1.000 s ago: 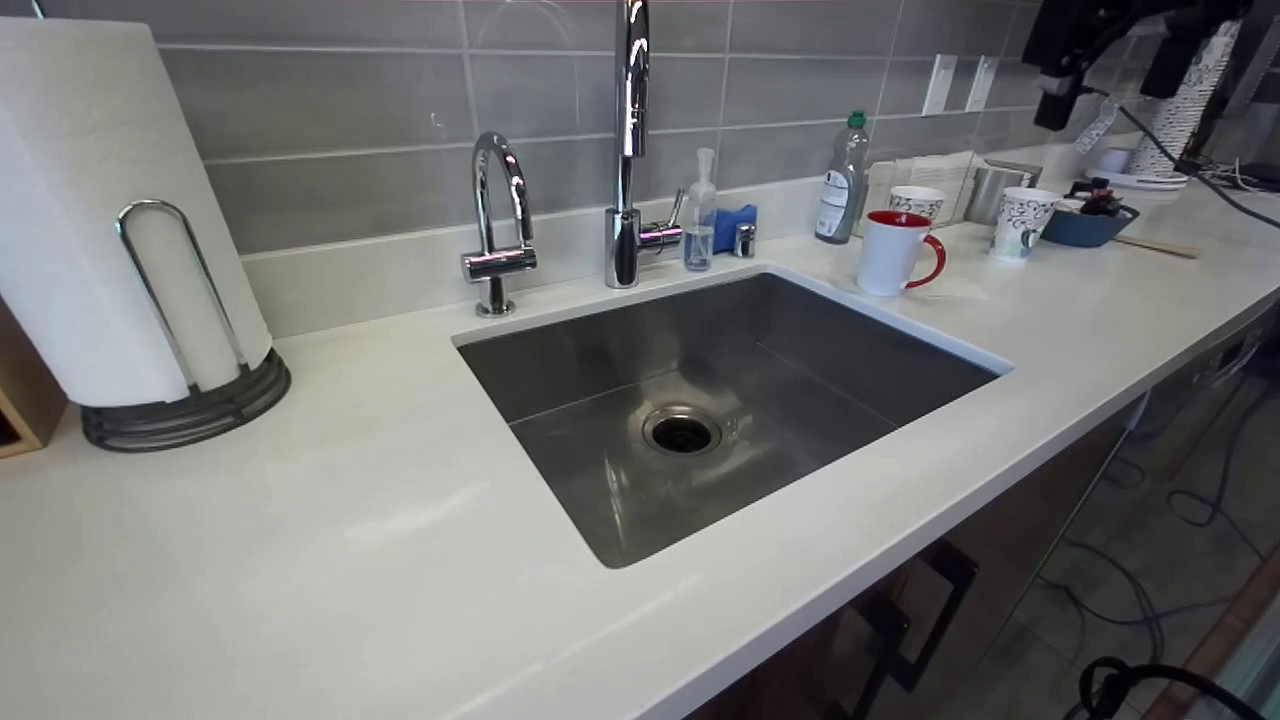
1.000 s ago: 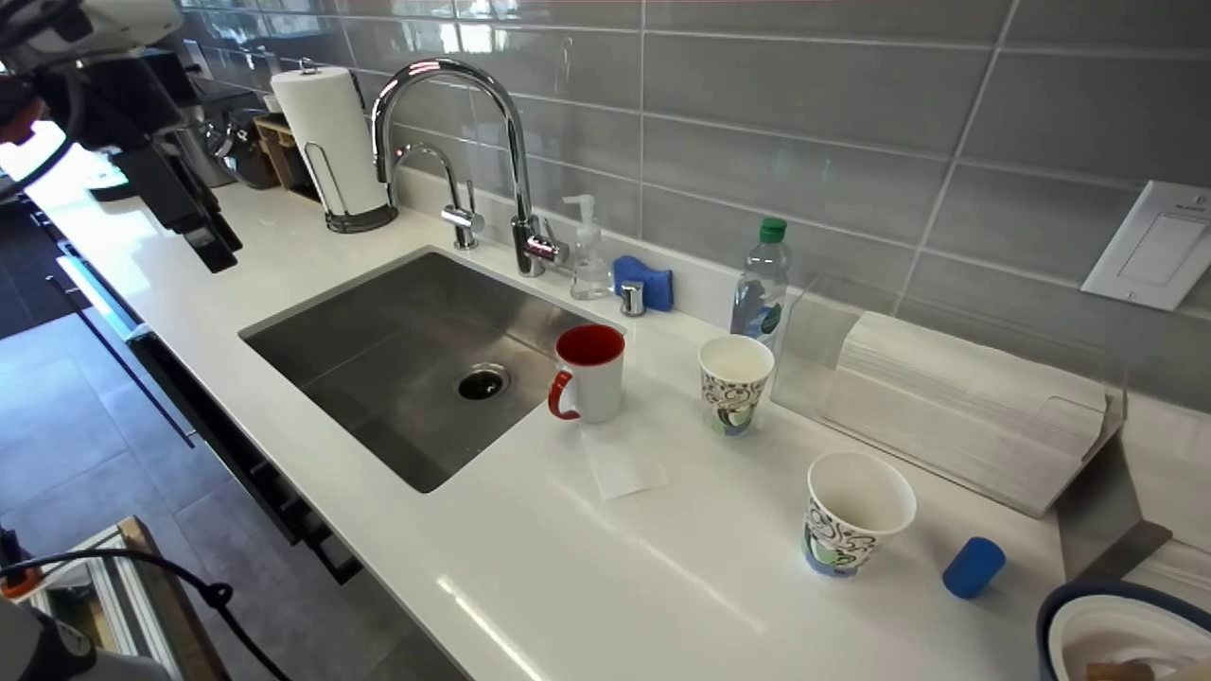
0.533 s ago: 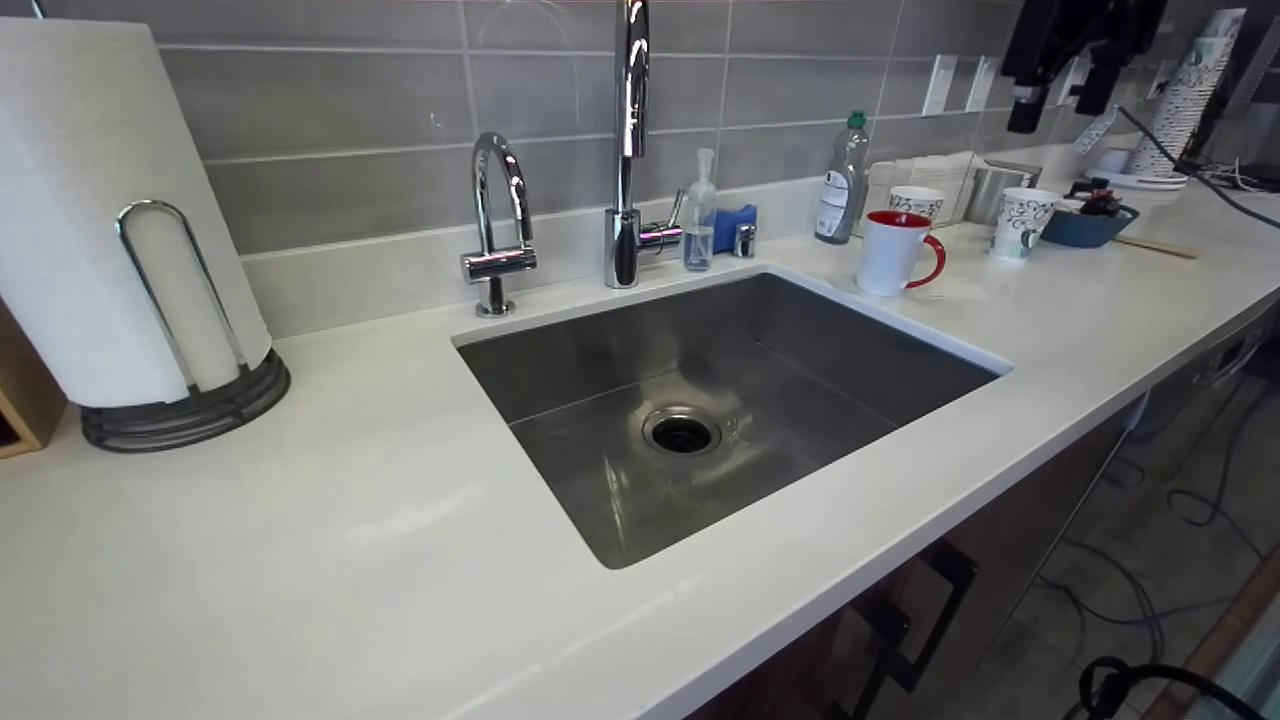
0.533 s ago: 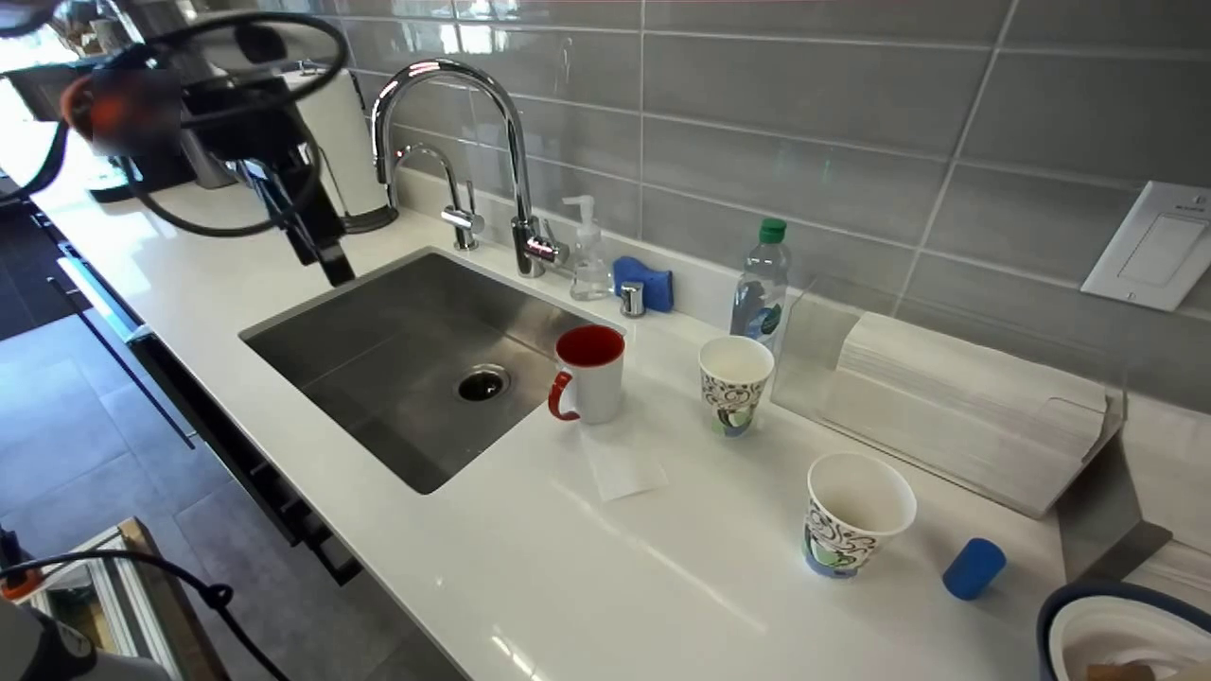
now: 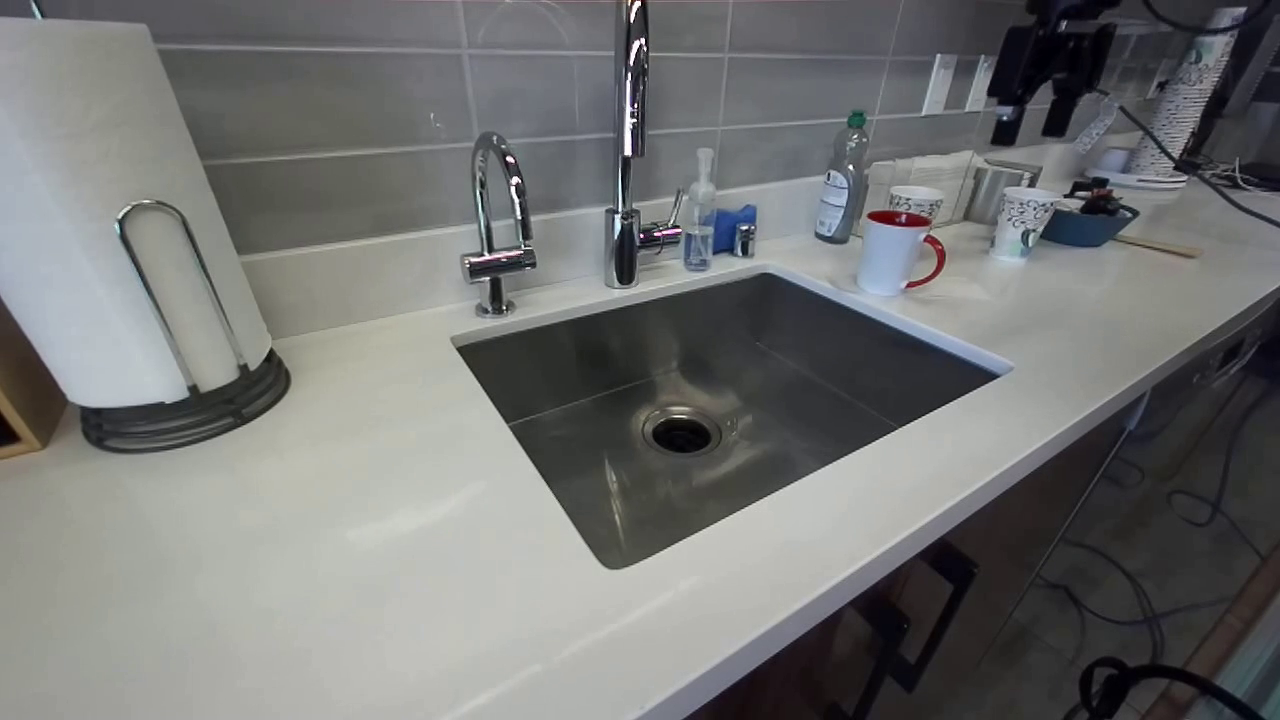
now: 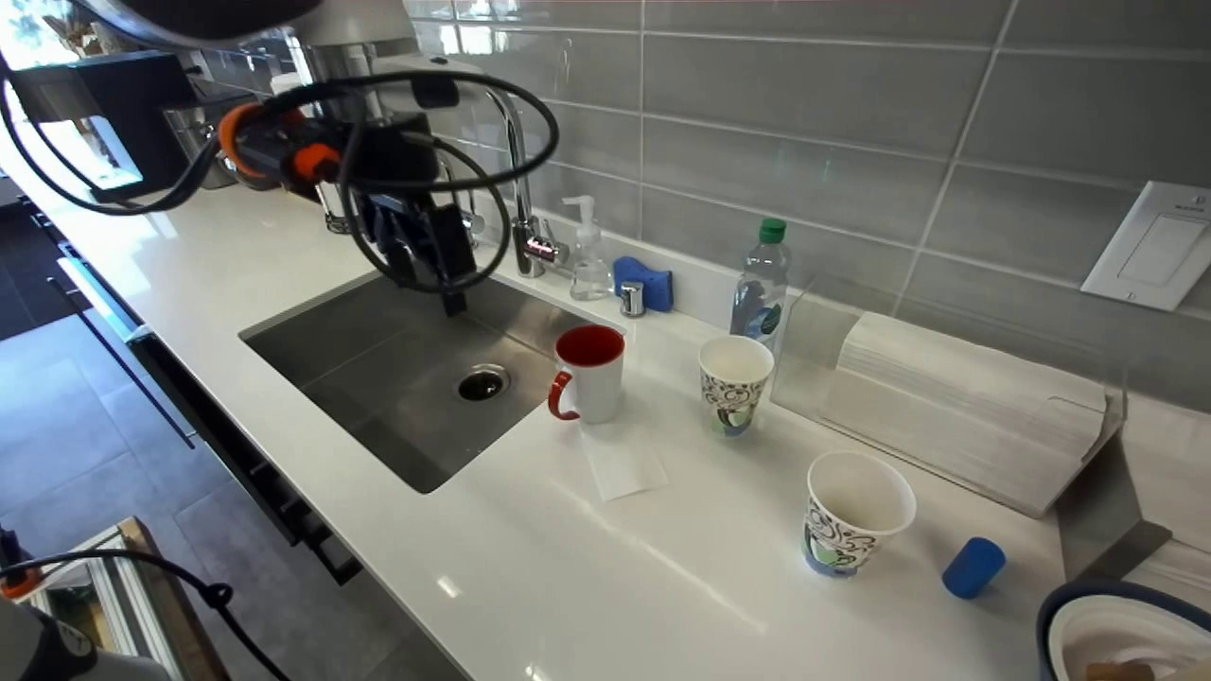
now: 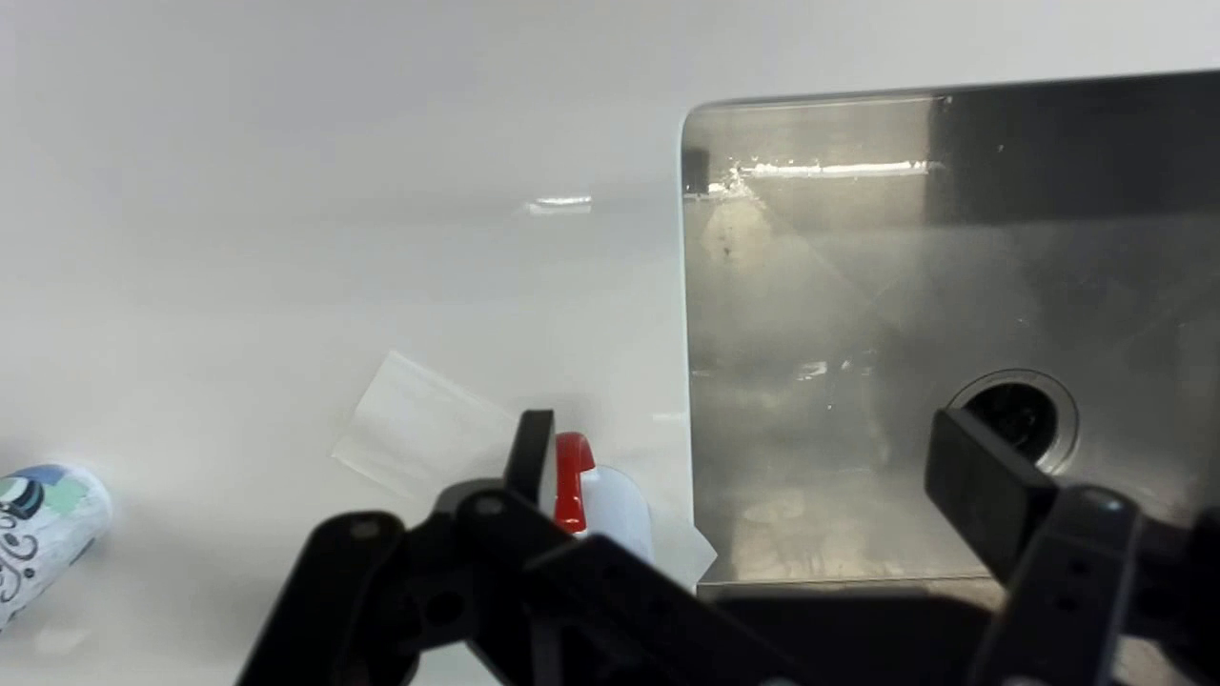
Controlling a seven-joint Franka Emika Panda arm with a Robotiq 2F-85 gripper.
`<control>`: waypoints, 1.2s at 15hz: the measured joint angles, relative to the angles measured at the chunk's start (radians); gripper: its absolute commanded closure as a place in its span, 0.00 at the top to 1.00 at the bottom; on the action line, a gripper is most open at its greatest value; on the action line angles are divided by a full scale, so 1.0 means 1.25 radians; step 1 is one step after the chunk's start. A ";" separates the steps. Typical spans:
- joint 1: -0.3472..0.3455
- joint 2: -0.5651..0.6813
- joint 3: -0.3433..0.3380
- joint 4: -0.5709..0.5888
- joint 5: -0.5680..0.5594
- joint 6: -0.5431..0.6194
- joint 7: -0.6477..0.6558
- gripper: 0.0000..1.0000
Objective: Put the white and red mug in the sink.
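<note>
Filling the lower left of the frame in an exterior view, the counter [image 5: 330, 560] surrounds the sink [image 5: 790, 400] at centre. Upper right, the gripper [image 5: 1031, 129] hangs with fingers [image 5: 1008, 118] spread wide, gripping nothing. The red-handled mug [image 6: 596, 388] stands upright mid-frame in an exterior view, just beside the sink's edge, a paper cup [image 6: 734, 383] near it. Coming down off-centre, one finger could strike the handle [image 6: 555, 392] and tip the mug; letting go too high could chip it on the sink's floor.
</note>
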 measured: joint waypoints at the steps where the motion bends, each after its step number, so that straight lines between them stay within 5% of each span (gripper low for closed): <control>1: -0.001 0.021 -0.019 0.004 0.010 0.015 -0.015 1.00; 12: -0.006 0.071 -0.041 0.024 0.026 0.039 -0.041 1.00; 18: -0.012 0.161 -0.061 0.023 0.035 0.172 -0.072 1.00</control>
